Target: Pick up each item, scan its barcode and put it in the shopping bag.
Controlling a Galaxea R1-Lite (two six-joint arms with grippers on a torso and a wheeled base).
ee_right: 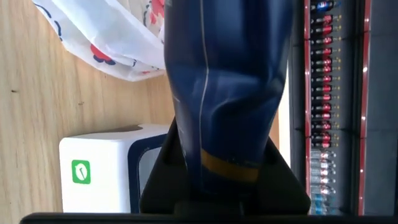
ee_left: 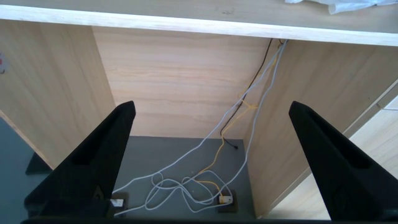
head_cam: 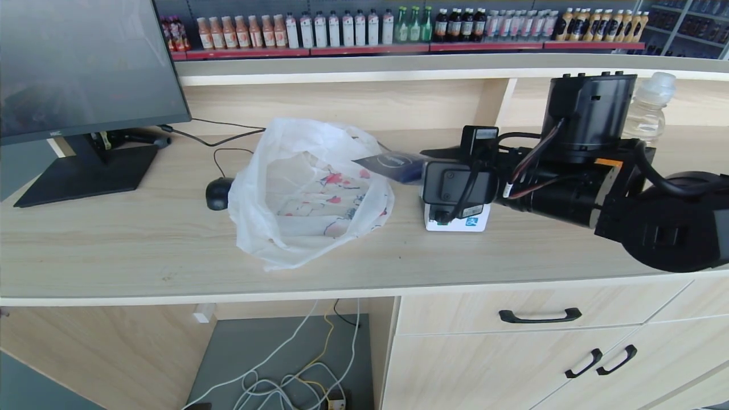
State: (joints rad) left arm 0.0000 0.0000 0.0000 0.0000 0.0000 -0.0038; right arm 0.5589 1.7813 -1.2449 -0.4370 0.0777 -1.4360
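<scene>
The right claw [head_cam: 433, 159] pinches a glossy dark-blue packet [head_cam: 390, 164] by one end, holding it flat over the pale wood-grain counter [head_cam: 142, 239]. The packet's free end reaches the rim of the shopping bag [head_cam: 307, 193]. In the right wrist view the packet's crinkled film shows a yellow band near the black fingers [ee_right: 280, 180]. The bag, thin translucent white plastic printed with red and blue, slumps open on the counter. Just beside it, under the claw, sits a boxy white scanner [head_cam: 458, 223] with a green badge. A rounded black mouse [head_cam: 218, 193] touches the bag's left side, near a flat dark monitor [head_cam: 85, 62]. A clear ribbed bottle [head_cam: 649, 108] stands behind the arm. The left claw [ee_left: 211, 109] hangs spread wide before the counter's open underside, where loose cables [ee_left: 199, 186] coil.
</scene>
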